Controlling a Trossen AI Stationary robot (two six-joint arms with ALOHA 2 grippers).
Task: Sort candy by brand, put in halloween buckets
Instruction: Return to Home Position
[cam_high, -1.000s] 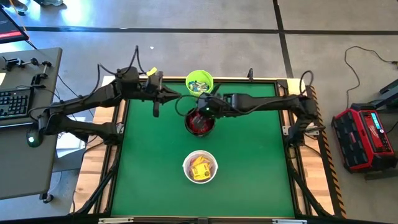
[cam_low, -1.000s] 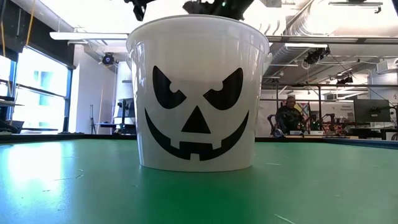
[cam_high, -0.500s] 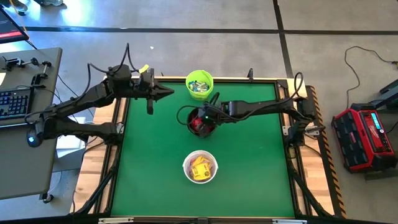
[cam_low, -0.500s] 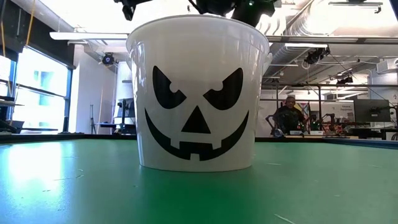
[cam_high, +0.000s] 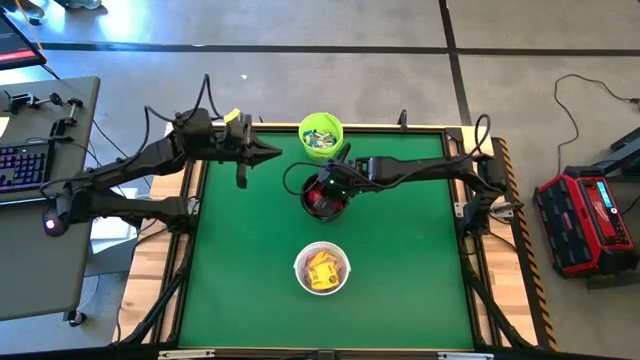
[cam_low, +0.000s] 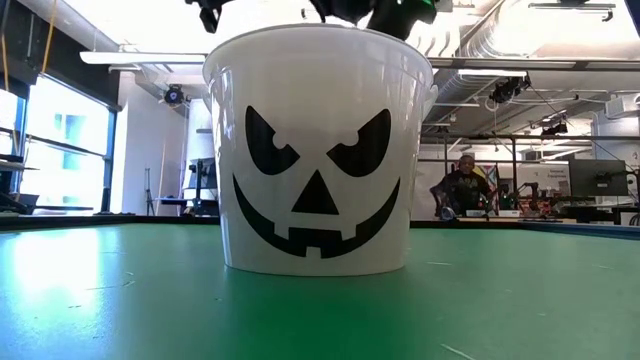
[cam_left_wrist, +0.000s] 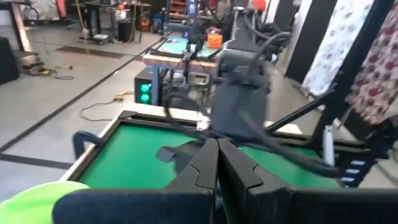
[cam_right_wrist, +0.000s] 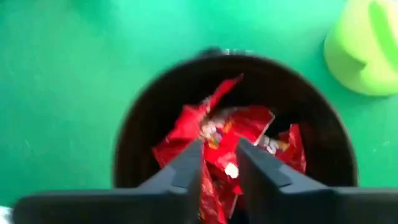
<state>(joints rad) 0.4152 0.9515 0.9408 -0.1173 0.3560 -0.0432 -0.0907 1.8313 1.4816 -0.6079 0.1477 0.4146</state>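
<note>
- Sorting looks all but finished: seen from above, the table (cam_high: 240, 270) has no loose packet on its green top.
- The lime green bucket (cam_high: 305, 127), at 12 o'clock on the table, carries pale packets (cam_high: 320, 139). The black bucket (cam_high: 309, 203) at the centre holds red packets (cam_right_wrist: 239, 124). The white bucket (cam_high: 299, 262), toward 6 o'clock, holds yellow packets (cam_high: 321, 271).
- The right gripper (cam_right_wrist: 219, 146) hangs directly over the black bucket with its fingers a narrow gap apart. Nothing appears pinched between them; the red seen in the gap seems to lie in the bucket below.
- The left gripper (cam_left_wrist: 217, 149) hovers at about 10 o'clock of the black bucket, just beside the lime green one — fingers pressed together, empty.
- Though the table is bare, the right gripper is still at work, going down toward the packets in the black bucket and closing.
</note>
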